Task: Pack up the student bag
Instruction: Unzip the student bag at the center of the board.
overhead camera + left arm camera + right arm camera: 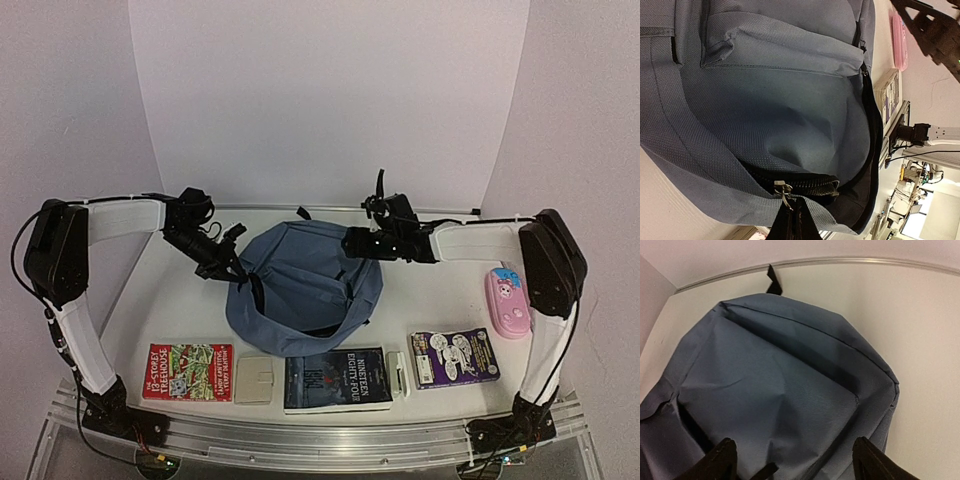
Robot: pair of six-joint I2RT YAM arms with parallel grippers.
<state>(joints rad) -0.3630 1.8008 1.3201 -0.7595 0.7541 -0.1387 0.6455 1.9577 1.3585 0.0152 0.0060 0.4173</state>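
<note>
The slate-blue student bag [305, 285] lies in the middle of the table with its main zipper partly undone along the near left edge. My left gripper [237, 271] is at the bag's left side, shut on the zipper pull [781, 190], its black fingers [792, 222] pressed together; the dark opening [860, 200] gapes just beyond. My right gripper [353, 243] hovers over the bag's far right top. Its fingertips [722, 460] stand wide apart above the fabric [790, 385], with nothing between them. A small black tab [765, 471] lies near the left fingertip.
Along the front edge lie a red Treehouse book [187, 372], a beige flat item [254, 380], a dark Nineteen Eighty-Four book [337, 378], a small white object [397, 372] and a purple book [455, 358]. A pink pencil case [508, 302] lies at the right.
</note>
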